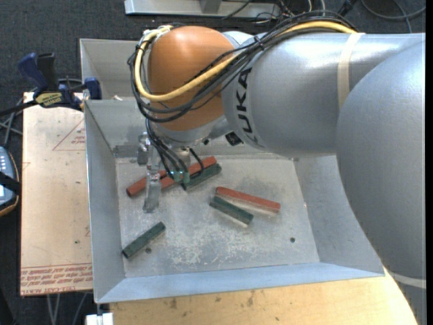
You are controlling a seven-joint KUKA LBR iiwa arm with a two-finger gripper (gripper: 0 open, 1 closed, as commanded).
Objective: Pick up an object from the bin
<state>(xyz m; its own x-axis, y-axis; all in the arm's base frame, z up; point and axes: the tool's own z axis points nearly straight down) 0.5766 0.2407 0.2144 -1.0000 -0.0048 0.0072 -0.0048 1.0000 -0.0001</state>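
My gripper (151, 196) hangs below the orange dome in the bin's left half, low over the floor. It stands at the left end of a long red bar (137, 187), which lies slanting up to the right. A dark green bar (205, 175) lies against that red bar's right part. Whether anything is held I cannot make out. Another dark green bar (143, 240) lies on its own at the front left, below the gripper.
To the right of the middle lie a red-and-white bar (248, 201) and a green-and-white bar (231, 212), side by side. The arm and dome cover the bin's back and right. Pale dust covers the floor.
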